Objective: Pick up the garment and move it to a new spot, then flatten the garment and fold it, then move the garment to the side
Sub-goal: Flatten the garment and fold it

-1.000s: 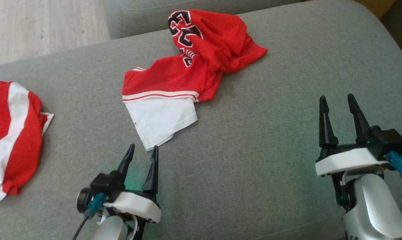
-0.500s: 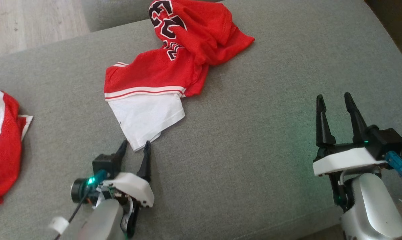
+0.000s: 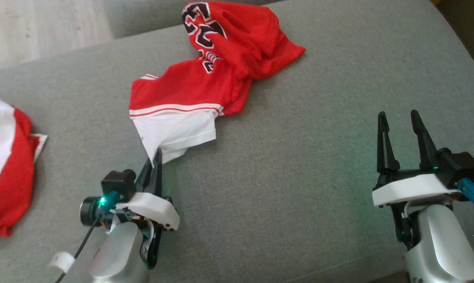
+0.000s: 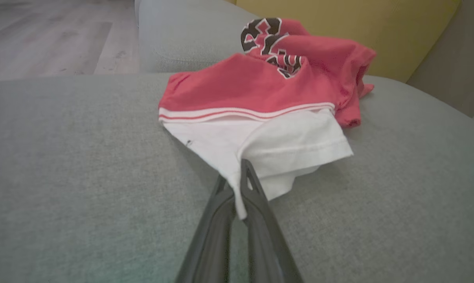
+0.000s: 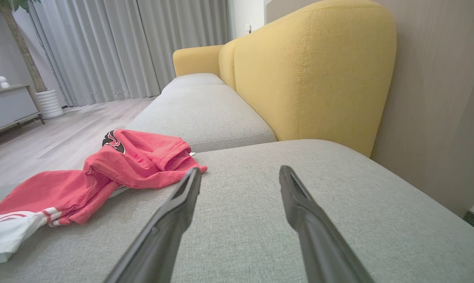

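Note:
The garment (image 3: 205,78) is a crumpled red jersey with a white hem panel and dark lettering, lying on the grey sofa cushion (image 3: 300,157). In the left wrist view the garment (image 4: 260,90) spreads ahead of my fingers, its white corner pinched between them. My left gripper (image 3: 157,155) is shut on that near white corner, which is pulled up slightly from the cushion. At the right stands my right gripper (image 3: 398,118), open and empty, well clear of the cloth. From the right wrist view the garment (image 5: 103,173) lies to the left of my open right gripper (image 5: 241,173).
A second red and white garment (image 3: 5,169) lies at the cushion's left edge. A yellow sofa back (image 5: 311,74) rises behind the cushion, with a wall at the right. Wooden floor (image 3: 32,27) shows beyond the far left edge.
My left gripper has moved forward onto the white corner and shut on it, bunching the hem. The head camera shifted a little. The right gripper stays where it was.

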You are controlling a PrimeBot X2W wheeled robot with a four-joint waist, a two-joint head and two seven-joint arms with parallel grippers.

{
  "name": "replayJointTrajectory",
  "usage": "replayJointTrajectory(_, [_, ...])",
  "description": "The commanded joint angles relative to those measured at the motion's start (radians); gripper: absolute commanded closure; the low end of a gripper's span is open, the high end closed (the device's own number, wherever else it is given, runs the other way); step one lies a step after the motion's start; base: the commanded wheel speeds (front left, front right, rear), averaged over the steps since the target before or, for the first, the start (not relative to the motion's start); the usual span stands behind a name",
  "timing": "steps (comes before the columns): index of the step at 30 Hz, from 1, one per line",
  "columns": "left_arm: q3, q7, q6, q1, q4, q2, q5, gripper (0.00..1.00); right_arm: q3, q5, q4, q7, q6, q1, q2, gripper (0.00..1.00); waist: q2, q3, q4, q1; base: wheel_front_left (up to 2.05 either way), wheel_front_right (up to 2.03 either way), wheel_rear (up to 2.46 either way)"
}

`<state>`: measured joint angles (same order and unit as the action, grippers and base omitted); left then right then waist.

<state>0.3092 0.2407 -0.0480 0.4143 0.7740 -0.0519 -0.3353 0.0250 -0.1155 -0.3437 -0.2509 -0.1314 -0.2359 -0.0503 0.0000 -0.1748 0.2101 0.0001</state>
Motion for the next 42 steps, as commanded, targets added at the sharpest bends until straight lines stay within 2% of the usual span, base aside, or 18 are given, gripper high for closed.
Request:
replayJointTrajectory(1, [-0.049, 0.018, 0.013, -0.010, -0.057, -0.016, -0.008, 1.00, -0.019, 0.001, 0.020, -0.011, 0.001, -0.016, 0.000, 0.00, 0.0000, 0.027, -0.023, -0.0001, 0.00, 0.00, 0.00])
replayJointTrajectory(7, [-0.104, 0.021, 0.024, -0.093, -0.212, -0.018, 0.007, 1.00, -0.014, 0.010, -0.005, -0.011, 0.001, -0.002, 0.000, 0.00, 0.0000, 0.084, -0.063, -0.0001, 0.00, 0.00, 0.00])
replayJointTrajectory(12, [-0.138, 0.021, 0.013, -0.197, -0.326, -0.015, 0.033, 1.00, -0.009, 0.015, -0.040, -0.011, 0.001, 0.019, 0.000, 0.00, 0.0000, 0.141, -0.101, -0.0001, 0.00, 0.00, 0.00])
replayJointTrajectory(19, [-0.140, 0.021, 0.008, -0.290, -0.369, -0.013, 0.072, 1.00, -0.003, 0.016, -0.085, -0.011, 0.001, 0.037, 0.000, 0.00, 0.0000, 0.172, -0.147, -0.0001, 0.00, 0.00, 0.00])
replayJointTrajectory(26, [-0.099, 0.021, -0.009, -0.327, -0.341, -0.014, 0.129, 1.00, -0.013, 0.014, -0.113, -0.011, 0.001, 0.044, 0.000, 0.00, 0.0000, 0.169, -0.164, -0.0001, 0.00, 0.00, 0.00])
replayJointTrajectory(27, [-0.098, 0.021, -0.008, -0.327, -0.335, -0.014, 0.133, 0.53, -0.015, 0.013, -0.115, -0.011, 0.001, 0.044, 0.000, 0.00, 0.0000, 0.167, -0.164, -0.0001, 0.00, 0.00, 0.00])
replayJointTrajectory(28, [-0.099, 0.021, -0.006, -0.325, -0.331, -0.013, 0.137, 0.00, -0.016, 0.013, -0.116, -0.011, 0.001, 0.043, 0.000, 0.00, 0.0000, 0.165, -0.163, -0.0001, 0.00, 0.00, 0.00])
replayJointTrajectory(36, [-0.135, 0.021, 0.008, -0.313, -0.408, -0.005, 0.134, 0.00, -0.010, 0.010, -0.103, -0.011, 0.001, 0.037, 0.000, 0.00, 0.0000, 0.142, -0.163, -0.0001, 0.00, 0.00, 0.00])
replayJointTrajectory(42, [-0.130, 0.021, 0.000, -0.311, -0.460, 0.000, 0.133, 0.00, 0.020, 0.041, -0.101, -0.011, 0.001, 0.012, 0.000, 0.00, 0.0000, 0.118, -0.203, -0.0001, 0.00, 0.00, 0.00])
